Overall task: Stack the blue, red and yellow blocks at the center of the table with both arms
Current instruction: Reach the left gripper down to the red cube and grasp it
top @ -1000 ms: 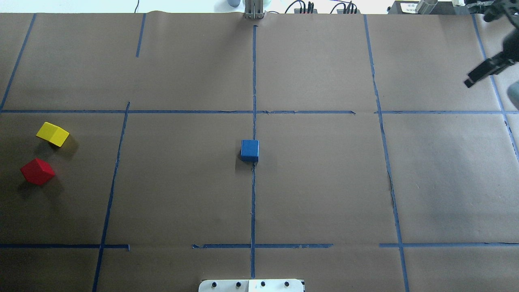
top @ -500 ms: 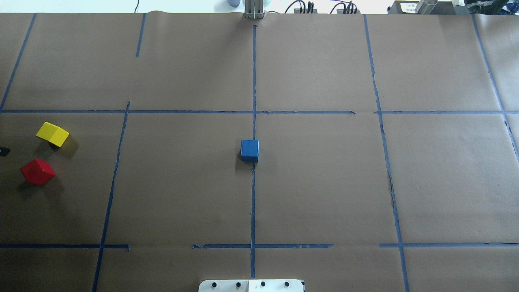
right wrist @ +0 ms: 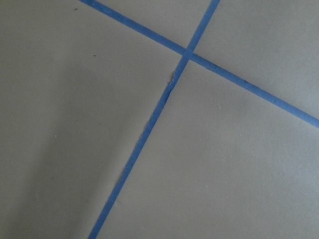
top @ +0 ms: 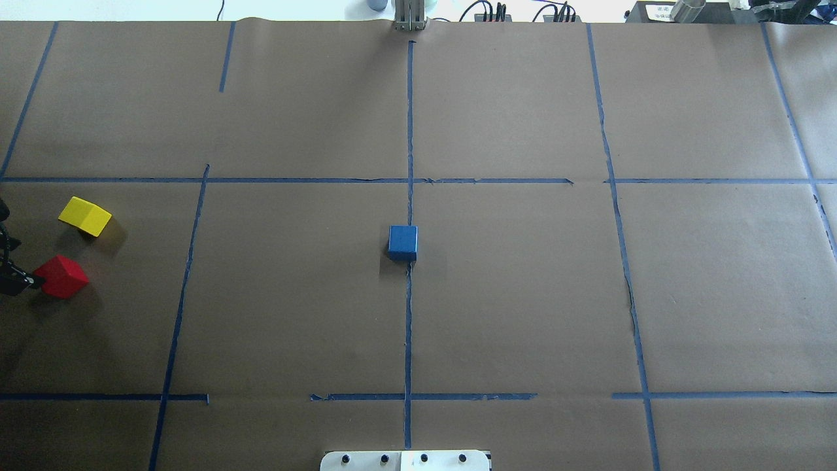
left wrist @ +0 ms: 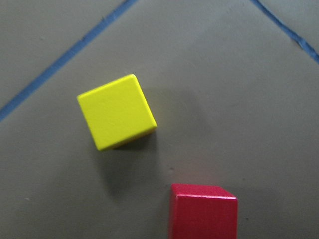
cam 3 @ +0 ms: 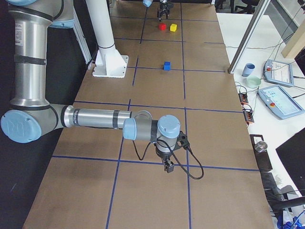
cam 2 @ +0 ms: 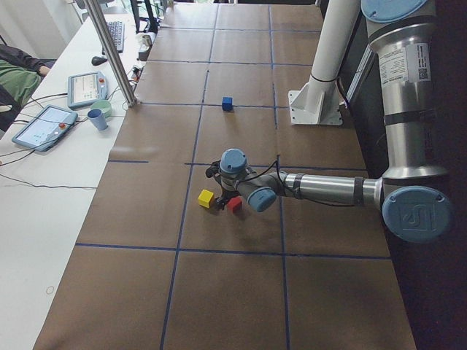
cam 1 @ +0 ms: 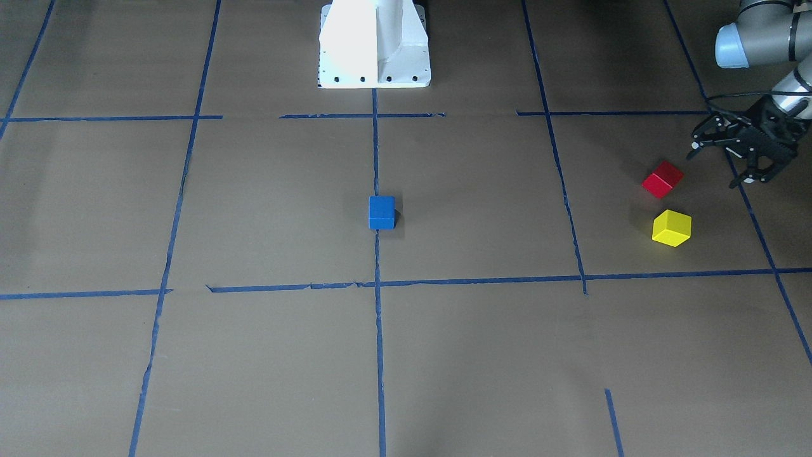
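One view w/ R hand [cam 3: 167, 168]: R-side.

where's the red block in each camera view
Exterior front-facing: red block at the right, above mid-height.
Overhead exterior: red block by the left edge, below mid-height.
Exterior left: red block near the centre.
Exterior right: red block at the top, near the middle.
Left wrist: red block at the bottom edge, cut off.
Right wrist: not in it.
Shared landmark: the yellow block beside it, apart.
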Robot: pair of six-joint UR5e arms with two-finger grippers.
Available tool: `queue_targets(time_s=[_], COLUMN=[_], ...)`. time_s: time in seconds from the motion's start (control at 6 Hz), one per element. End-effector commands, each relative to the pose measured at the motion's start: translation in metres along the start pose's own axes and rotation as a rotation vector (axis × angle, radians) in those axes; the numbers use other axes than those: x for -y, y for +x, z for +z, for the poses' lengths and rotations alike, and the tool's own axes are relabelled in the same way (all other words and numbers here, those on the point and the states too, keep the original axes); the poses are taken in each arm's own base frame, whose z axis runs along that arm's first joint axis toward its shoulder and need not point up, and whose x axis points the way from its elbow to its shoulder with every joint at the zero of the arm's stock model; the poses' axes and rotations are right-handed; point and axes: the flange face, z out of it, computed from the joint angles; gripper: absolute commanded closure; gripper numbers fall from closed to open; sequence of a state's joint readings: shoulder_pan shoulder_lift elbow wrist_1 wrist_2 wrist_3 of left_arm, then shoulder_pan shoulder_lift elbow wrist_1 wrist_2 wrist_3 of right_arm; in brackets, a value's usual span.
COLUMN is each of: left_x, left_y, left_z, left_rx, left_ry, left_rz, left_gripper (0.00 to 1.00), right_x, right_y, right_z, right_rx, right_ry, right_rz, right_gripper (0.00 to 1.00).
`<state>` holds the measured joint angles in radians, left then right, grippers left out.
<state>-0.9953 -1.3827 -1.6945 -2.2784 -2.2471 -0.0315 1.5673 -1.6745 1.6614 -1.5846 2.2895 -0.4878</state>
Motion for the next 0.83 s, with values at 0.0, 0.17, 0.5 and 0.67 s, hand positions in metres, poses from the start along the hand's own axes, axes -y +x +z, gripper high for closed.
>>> queue_targets(time_s=[0.0, 0.17, 0.5, 0.67], left_x=[-0.001, 0.002, 0.015, 0.02], left_y=[0.009, 0.011, 0.005, 0.003], left_z=[0.016, 0.019, 0.031, 0.033], left_rx=[-0.019, -0.022, -0.023, -0.021], left_ry=[-0.029, -0.031, -0.035, -0.033], left_rz=[-0.006, -0.001, -0.002, 0.0], left_gripper=[0.0, 0.0, 0.18, 0.52], right_x=[-0.001, -0.003, -0.003, -0.003], right_y=[0.0, -0.001, -0.001, -0.001], right_z=[0.001, 0.002, 0.001, 0.001], right_rx=[0.007, 0.008, 0.007, 0.007], right_ry=[0.002, 0.0, 0.001, 0.002], right_rz=[0.0, 0.004, 0.001, 0.0], right_gripper=[0.01, 0.01, 0.01, 0.01])
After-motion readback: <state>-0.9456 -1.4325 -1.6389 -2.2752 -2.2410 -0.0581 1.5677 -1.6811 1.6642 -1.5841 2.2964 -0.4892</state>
